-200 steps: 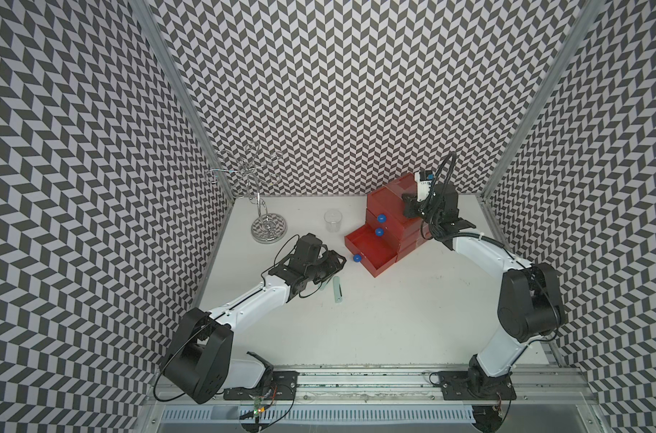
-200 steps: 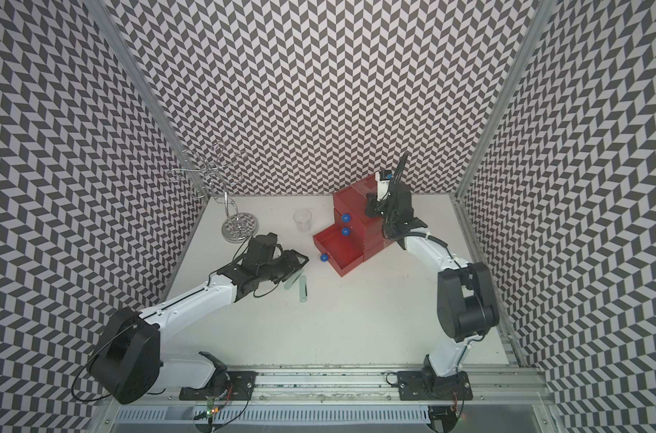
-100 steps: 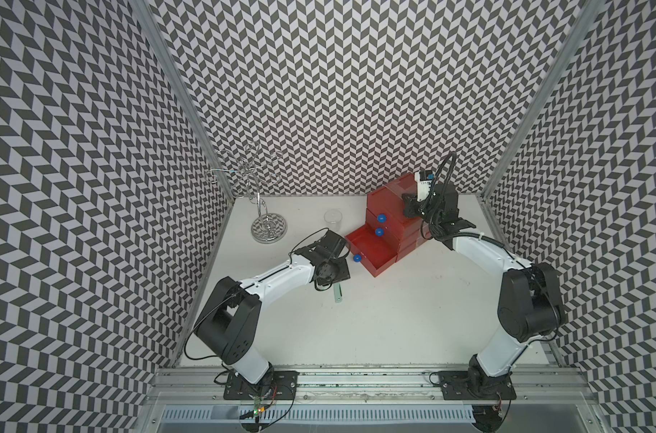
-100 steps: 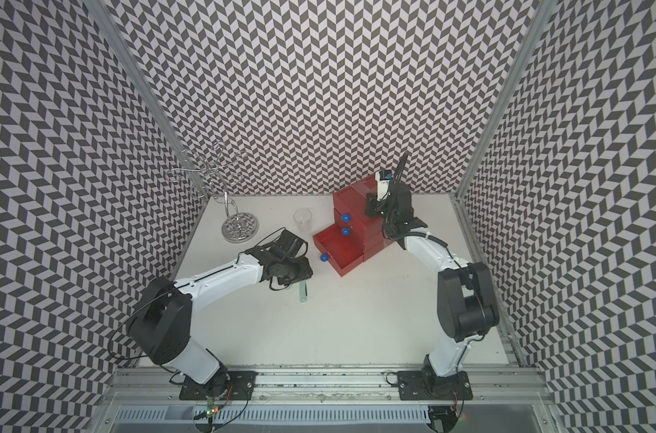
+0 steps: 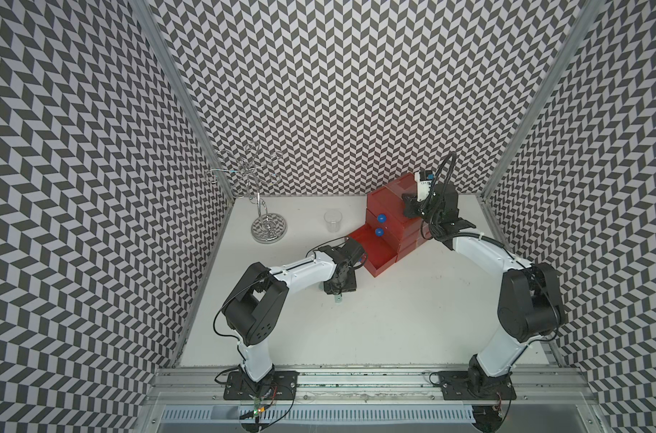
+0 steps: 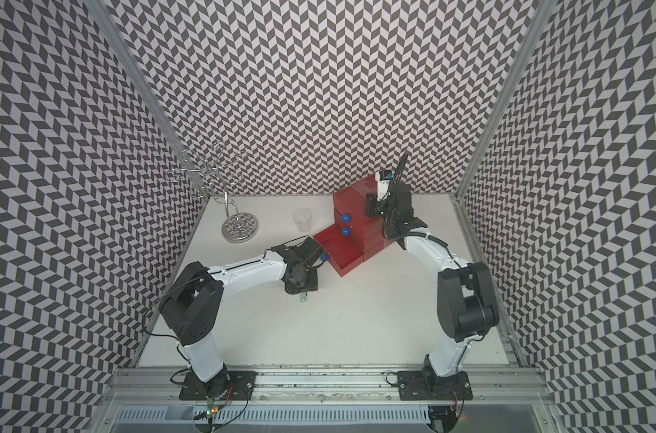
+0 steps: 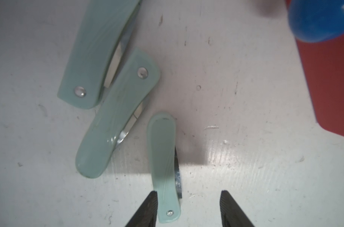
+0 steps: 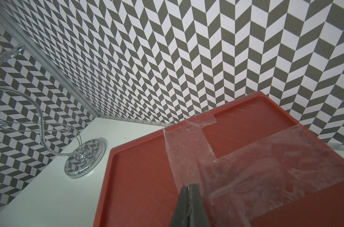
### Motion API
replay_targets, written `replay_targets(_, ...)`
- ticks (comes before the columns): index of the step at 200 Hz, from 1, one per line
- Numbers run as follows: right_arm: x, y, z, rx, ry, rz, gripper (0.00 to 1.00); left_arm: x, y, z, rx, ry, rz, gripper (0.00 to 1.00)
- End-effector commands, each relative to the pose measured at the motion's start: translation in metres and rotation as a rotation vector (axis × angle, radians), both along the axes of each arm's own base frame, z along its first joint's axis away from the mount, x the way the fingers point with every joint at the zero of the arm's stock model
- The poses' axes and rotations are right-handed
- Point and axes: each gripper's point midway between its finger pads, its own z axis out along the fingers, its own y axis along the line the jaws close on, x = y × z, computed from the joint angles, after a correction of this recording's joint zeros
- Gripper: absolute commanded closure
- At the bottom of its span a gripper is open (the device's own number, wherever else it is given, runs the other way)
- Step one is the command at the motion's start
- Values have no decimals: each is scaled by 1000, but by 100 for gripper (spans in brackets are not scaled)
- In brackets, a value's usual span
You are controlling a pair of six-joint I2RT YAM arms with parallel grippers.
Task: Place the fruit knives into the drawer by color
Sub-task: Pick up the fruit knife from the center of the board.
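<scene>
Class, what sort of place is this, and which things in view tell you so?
Probably a robotics lab test cell: a left arm and right arm bolted to a metal rail, chevron-patterned walls enclosing a white table.

My left arm (image 5: 300, 270) & right arm (image 5: 485, 255): wht link shells, blk joint housings, blk cables (image 6: 399, 168) by wrists. Blk base plates (image 5: 281, 390) on alu rail (image 5: 356, 373). Left end effector (image 7: 188, 191) fingers (image 7: 146, 210): blk, ribbed.

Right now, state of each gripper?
Left gripper: open, jaws astride a pale mint folded fruit knife, not clamped.
Right gripper: shut, empty, over the red translucent plastic drawer box.
</scene>
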Motion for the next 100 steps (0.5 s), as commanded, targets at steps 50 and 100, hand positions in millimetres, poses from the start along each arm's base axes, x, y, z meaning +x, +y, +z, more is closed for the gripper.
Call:
replay_targets(50,-110,-17,-229,-135,788,5,100,3,3,-8,48,27,-9,47)
replay_targets(100,-110,-18,-229,-135,788,4,100,5,4,-15,43,55,-19,47)
